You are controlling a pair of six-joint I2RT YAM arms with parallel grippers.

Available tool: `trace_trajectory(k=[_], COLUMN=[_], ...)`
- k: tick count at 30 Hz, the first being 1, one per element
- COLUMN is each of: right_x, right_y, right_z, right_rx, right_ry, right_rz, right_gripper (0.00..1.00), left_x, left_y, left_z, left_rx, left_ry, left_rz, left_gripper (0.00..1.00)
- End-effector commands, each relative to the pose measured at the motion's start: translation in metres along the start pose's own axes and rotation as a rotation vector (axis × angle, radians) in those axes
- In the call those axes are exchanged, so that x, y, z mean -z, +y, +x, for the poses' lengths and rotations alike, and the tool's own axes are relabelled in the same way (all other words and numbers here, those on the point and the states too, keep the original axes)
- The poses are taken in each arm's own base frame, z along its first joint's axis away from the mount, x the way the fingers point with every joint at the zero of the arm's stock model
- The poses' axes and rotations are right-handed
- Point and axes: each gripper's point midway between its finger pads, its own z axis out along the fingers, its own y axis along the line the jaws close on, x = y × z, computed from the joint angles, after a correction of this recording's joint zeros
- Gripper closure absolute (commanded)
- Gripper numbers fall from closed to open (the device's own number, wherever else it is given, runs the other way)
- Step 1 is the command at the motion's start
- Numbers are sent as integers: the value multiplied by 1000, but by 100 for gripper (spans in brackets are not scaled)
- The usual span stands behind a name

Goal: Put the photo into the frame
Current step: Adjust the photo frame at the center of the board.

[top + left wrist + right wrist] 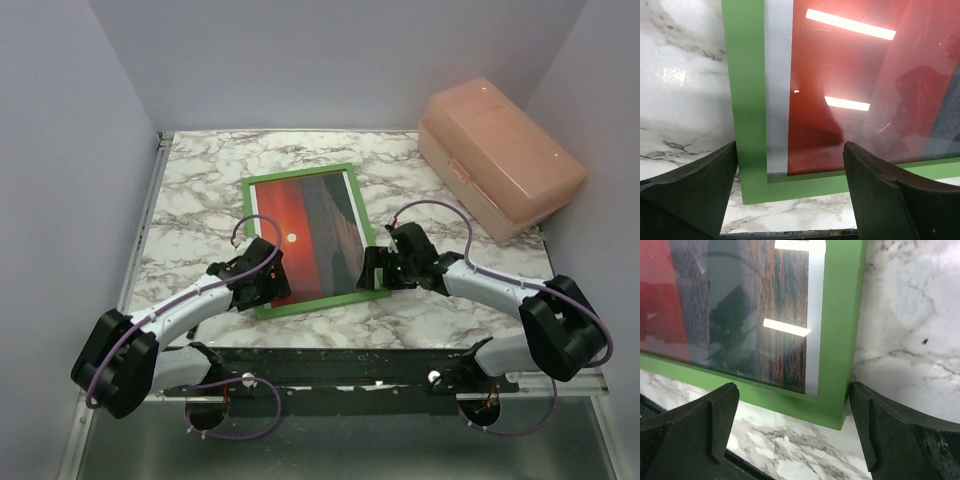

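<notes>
The photo (300, 235) looks seated in the frame (297, 173). The left gripper (790, 165) and right gripper (792, 400), both apart, straddle its near corners. Shifting the frame seems next.

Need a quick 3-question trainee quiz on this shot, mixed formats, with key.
1. True or false: the photo lies sunset side up inside the green frame.
2. The left gripper is: A) open at the frame's near left corner; B) shut on the frame; C) holding the photo.
3. What sits on the marble table at its far right?
Key: 1 true; 2 A; 3 the pink lidded box.
</notes>
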Motion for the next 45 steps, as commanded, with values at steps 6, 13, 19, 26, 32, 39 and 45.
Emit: trace_trajectory(k=[6,13,19,26,32,39,45], right_x=[28,31,36,30,23,29,38], right_y=[19,28,44,71,93,110,126], right_z=[79,109,131,159,161,152,139], right_rx=[-68,-55,-17,83,128,113,119], right_ry=[273,355,413,512,528,517,484], right_rz=[-139,-149,-167,-168,-169,-222,-266], right_gripper=[0,0,0,0,0,0,0], left_x=[-7,-16,-18,-27,-28,-18,14], left_y=[-72,-96,-116,-116,-93,-67,-66], left_z=[-31,-50,-67,-84,-98,-132,-140], left_rx=[-140,-209,-254,-280,-256,-264,-253], left_ry=[22,36,35,26,-1,-49,-84], left_rz=[168,158,155,64,-49,-166,-132], left_gripper=[19,18,18,11,1,1,1])
